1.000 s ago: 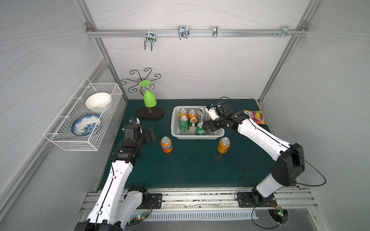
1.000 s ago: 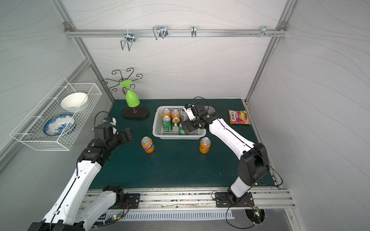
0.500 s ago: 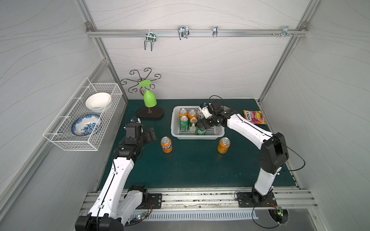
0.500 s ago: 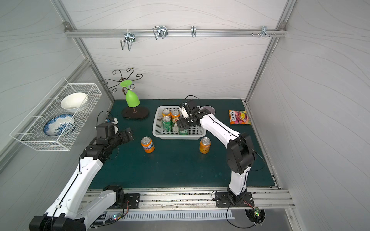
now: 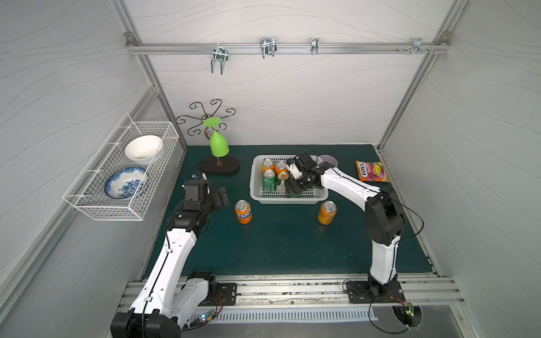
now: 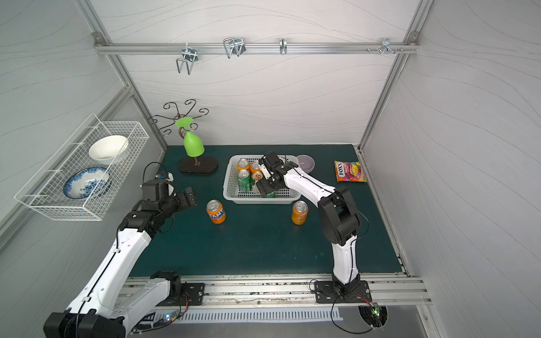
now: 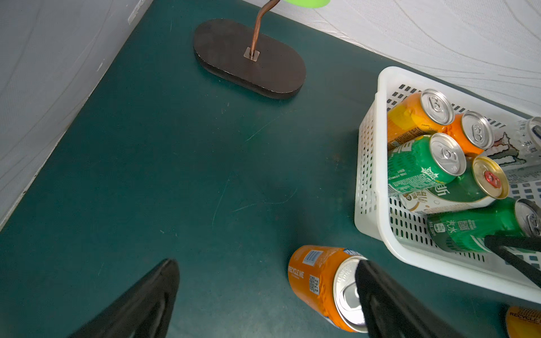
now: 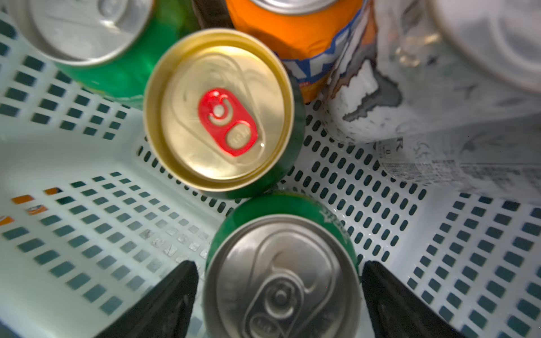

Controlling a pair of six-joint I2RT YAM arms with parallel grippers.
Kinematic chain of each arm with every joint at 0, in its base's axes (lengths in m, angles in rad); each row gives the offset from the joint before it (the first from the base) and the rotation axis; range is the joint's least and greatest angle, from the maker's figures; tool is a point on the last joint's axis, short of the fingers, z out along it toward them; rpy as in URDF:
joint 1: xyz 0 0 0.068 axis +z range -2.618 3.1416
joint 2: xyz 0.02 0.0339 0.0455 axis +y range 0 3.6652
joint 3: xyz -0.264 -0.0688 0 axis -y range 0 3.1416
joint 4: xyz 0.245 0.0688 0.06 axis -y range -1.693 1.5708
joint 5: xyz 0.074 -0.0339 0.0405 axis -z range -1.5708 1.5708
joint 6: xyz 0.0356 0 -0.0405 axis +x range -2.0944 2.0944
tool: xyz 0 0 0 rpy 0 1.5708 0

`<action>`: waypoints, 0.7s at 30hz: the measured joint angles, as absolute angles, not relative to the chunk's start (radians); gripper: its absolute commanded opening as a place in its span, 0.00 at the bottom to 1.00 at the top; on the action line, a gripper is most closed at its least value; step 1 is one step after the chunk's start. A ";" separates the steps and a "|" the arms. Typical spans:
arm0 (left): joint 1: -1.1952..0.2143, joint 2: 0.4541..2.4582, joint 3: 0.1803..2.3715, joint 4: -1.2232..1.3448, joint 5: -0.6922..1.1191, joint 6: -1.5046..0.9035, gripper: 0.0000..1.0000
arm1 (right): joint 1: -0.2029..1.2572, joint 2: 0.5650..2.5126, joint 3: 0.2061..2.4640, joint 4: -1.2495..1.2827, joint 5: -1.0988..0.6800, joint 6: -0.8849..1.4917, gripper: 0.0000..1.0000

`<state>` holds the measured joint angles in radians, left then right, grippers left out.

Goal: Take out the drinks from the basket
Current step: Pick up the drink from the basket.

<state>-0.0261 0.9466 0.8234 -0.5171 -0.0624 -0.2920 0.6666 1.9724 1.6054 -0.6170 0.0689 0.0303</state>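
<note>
The right hand is spread, its fingers flanking a green can with slim gaps on both sides. That can stands upright, long axis vertical and tab end up, by the front wall of the basket on the table. A gold-topped can crowds it, just beside. Beyond stand a second green can, an orange can and a slim silver-white can, all upright. The left hand hangs released over the table, an upright Fanta can beside one finger.
</note>
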 measured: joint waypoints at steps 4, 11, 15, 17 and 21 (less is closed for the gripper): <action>-0.026 0.947 0.823 -0.518 -0.059 -0.292 0.98 | 0.667 1.991 1.605 -0.617 0.075 0.032 0.84; -0.026 0.954 0.823 -0.519 -0.051 -0.292 0.98 | 0.667 2.000 1.608 -0.607 0.091 0.033 0.74; -0.026 0.957 0.823 -0.519 -0.049 -0.292 0.98 | 0.668 2.009 1.622 -0.612 0.096 0.033 0.66; -0.026 0.957 0.823 -0.519 -0.049 -0.291 0.98 | 0.669 2.010 1.623 -0.614 0.097 0.033 0.61; -0.026 0.958 0.823 -0.519 -0.048 -0.292 0.98 | 0.669 2.009 1.629 -0.624 0.098 0.033 0.57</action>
